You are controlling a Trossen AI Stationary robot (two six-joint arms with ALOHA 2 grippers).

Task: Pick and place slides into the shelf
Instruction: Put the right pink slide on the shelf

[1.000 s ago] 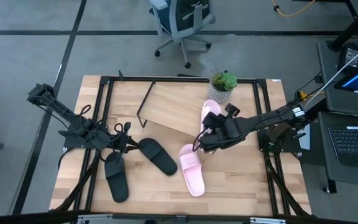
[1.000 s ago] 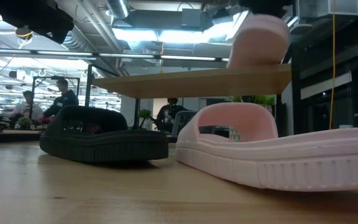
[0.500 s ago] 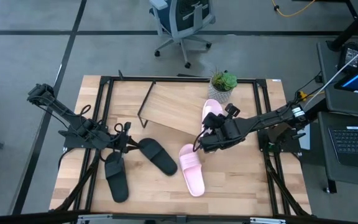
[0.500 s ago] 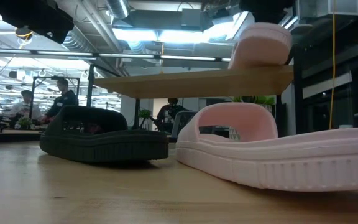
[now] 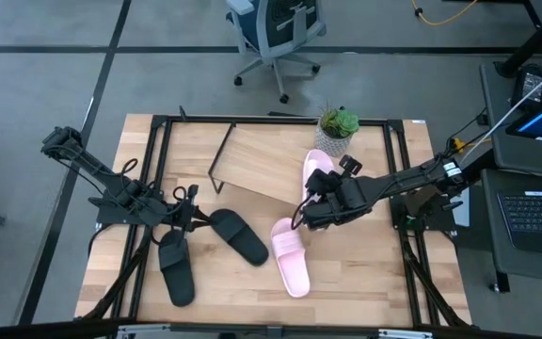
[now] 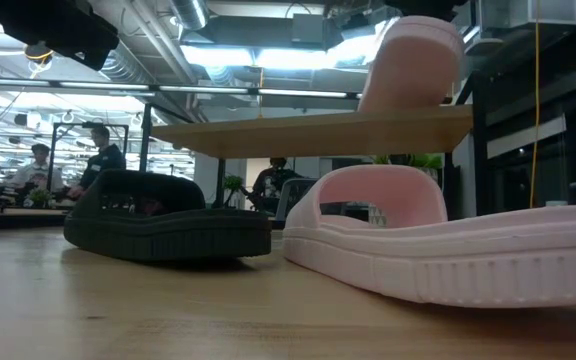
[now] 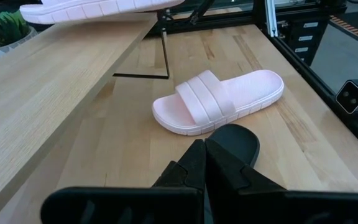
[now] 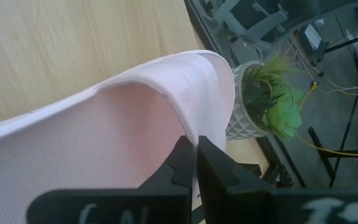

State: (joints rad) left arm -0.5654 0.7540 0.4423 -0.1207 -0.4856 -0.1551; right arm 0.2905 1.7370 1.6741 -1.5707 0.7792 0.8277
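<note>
- High view: the right claw (image 5: 320, 200) is over the right end of the low light-wood shelf with thin black legs (image 5: 252, 165), pinched shut on the strap of a pale pink rubber slide (image 5: 317, 171) that sits at the shelf's edge near the little potted succulent (image 5: 337, 124). So I'd say one slide is almost placed and three are left: the second pale pink slide (image 5: 290, 255) and two matte black slides (image 5: 237, 234) (image 5: 176, 269), all on the wooden table (image 5: 365, 273).
- The left claw (image 5: 184, 222) waits between the two black ones, closed on nothing.
- Low view: the held pink slide (image 6: 408, 62) is tipped up steeply, one end on the shelf board (image 6: 318, 128). Half a second ago it was already tipped, just a little less; it's been tilted slightly more since.
- Left wrist view: fingers together, empty, with the free pink slide (image 7: 219, 99) just ahead.
- Right wrist view: fingers clamped thin on the pink strap (image 8: 166, 112), plant beyond.
</note>
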